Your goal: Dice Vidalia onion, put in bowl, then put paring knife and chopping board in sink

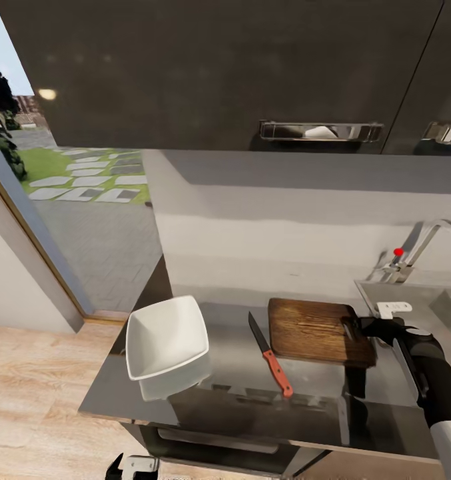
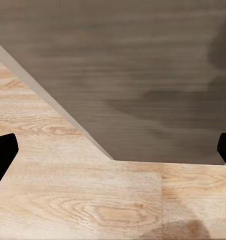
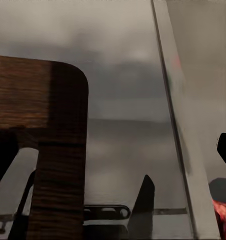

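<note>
right black claw [image 1: 358, 327] at the frame's lower right sits spread wide at the handle-slot end of the rectangular brown wooden chopping board [image 1: 315, 331] on the glossy grey tabletop [image 1: 238, 373]; stiff, probably light, best pinched by that edge. left claw [image 2: 113, 150] also gapes.

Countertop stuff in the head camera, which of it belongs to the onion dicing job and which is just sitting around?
Part of the job:
chopping board, with the right gripper at its handle end
paring knife, lying beside the board
bowl
sink with its tap
countertop

Just around:
upper cabinets with steel handles
wooden floor
garden paving through the opening
</note>
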{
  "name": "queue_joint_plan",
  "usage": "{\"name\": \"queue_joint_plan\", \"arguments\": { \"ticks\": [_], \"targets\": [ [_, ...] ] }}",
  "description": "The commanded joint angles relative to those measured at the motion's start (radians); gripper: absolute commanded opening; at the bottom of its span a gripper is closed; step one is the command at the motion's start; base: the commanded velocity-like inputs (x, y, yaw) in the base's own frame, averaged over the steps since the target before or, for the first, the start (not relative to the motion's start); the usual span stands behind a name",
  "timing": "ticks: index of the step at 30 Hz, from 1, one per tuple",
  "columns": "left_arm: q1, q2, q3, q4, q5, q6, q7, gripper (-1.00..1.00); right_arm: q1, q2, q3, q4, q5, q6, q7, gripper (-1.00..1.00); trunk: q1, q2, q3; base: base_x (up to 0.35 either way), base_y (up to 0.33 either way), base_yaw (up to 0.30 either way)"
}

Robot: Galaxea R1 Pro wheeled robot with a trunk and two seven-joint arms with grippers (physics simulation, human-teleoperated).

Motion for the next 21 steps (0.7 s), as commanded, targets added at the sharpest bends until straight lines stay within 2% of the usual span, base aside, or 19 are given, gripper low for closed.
{"name": "queue_joint_plan", "arguments": {
  "ticks": [1,3,4,7,14,21],
  "targets": [
    [-0.003,-0.001,-0.007,-0.023,-0.014,-0.004,0.01,1.0,-0.001,0.0,-0.003,-0.003,0.009,0.005,0.009,1.0,0.0,-0.002,-0.001,-0.206,0.0,0.0],
    [-0.003,-0.001,-0.007,-0.023,-0.014,-0.004,0.01,1.0,-0.001,0.0,-0.003,-0.004,0.009,0.005,0.014,1.0,0.0,-0.002,-0.001,-0.258,0.0,0.0],
    [-0.003,-0.001,-0.007,-0.023,-0.014,-0.004,0.01,1.0,0.0,0.0,-0.005,-0.007,0.009,0.005,0.044,1.0,0.0,-0.002,-0.001,-0.313,0.0,0.0],
    [-0.003,-0.001,-0.007,-0.023,-0.014,-0.004,0.01,1.0,-0.001,0.0,-0.012,-0.015,0.009,0.005,0.067,1.0,0.0,-0.002,-0.001,-0.32,0.0,0.0],
    [-0.003,-0.001,-0.007,-0.023,-0.014,-0.004,0.01,1.0,-0.001,0.0,-0.047,-0.042,0.009,0.005,0.096,1.0,0.0,-0.002,-0.001,-0.327,0.0,0.0],
    [-0.003,-0.001,-0.007,-0.023,-0.014,-0.004,0.01,1.0,-0.001,0.0,-0.052,-0.047,0.01,0.007,0.154,1.0,0.0,-0.002,-0.001,-0.276,0.02,0.0]
  ]
}}
